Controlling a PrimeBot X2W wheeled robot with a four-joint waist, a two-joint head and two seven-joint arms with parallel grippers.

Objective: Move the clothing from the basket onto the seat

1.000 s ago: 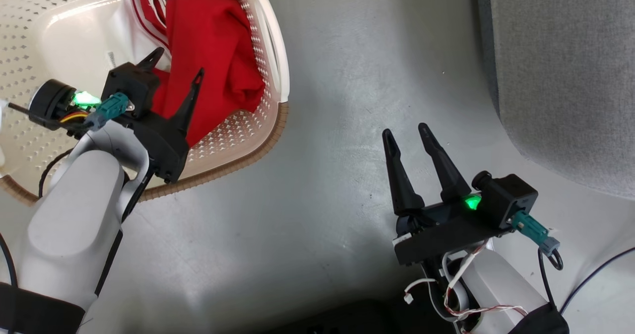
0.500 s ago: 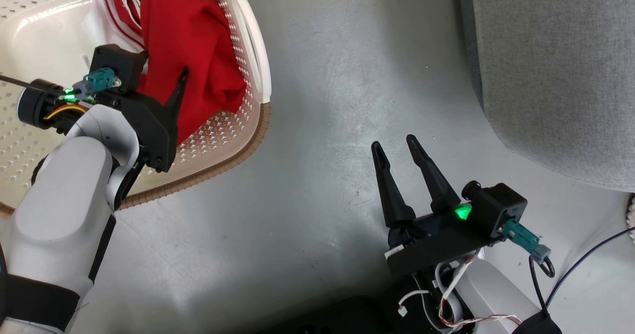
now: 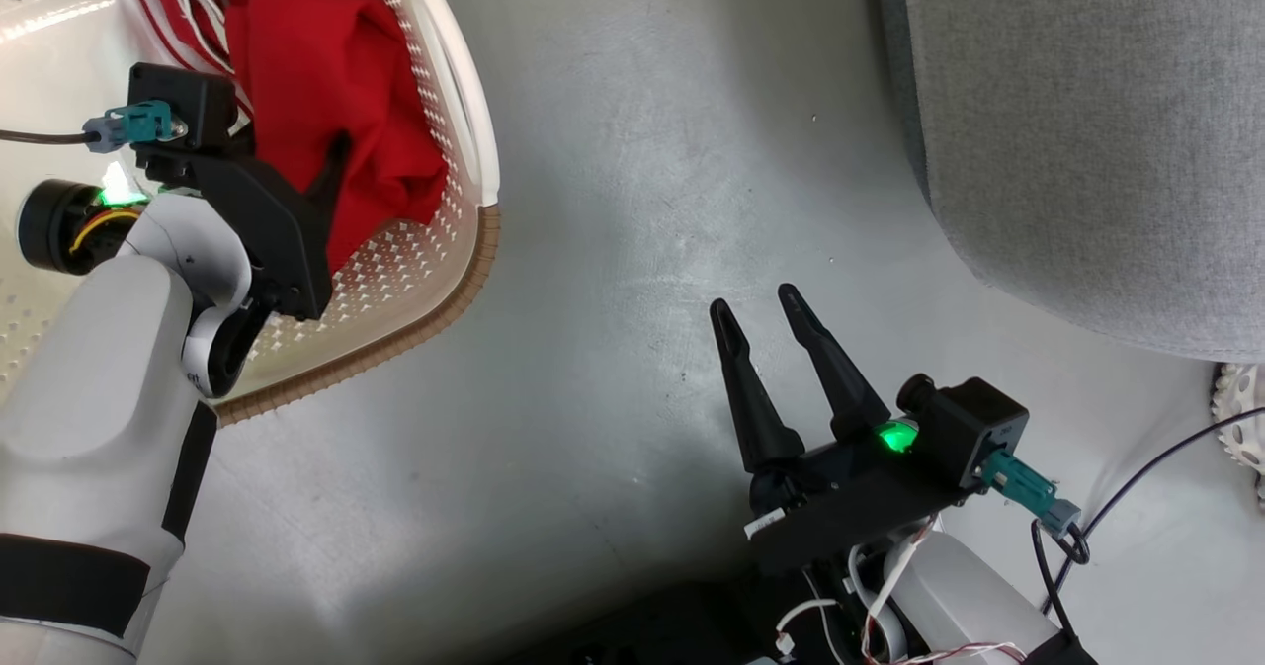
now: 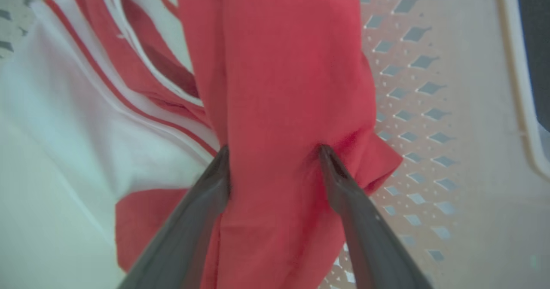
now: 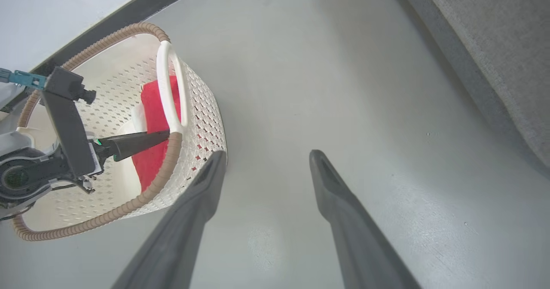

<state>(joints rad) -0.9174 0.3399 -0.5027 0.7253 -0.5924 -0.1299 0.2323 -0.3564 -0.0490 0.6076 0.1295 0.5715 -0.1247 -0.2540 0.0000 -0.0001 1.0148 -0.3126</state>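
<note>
Bright red clothing (image 3: 326, 62) with white-striped trim lies crumpled in the cream perforated plastic basket (image 3: 395, 270), far left. The left gripper (image 4: 273, 149) has its jaws spread wide astride a red fold. The right gripper (image 3: 754, 299) hangs with jaws apart over the grey floor (image 3: 613, 201).

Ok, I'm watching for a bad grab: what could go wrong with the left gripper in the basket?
The open left gripper straddles one fold of the clothing near its edge, so closing may pinch too little and slip. Lifting may drag fabric over the basket wall and tip it.
</note>
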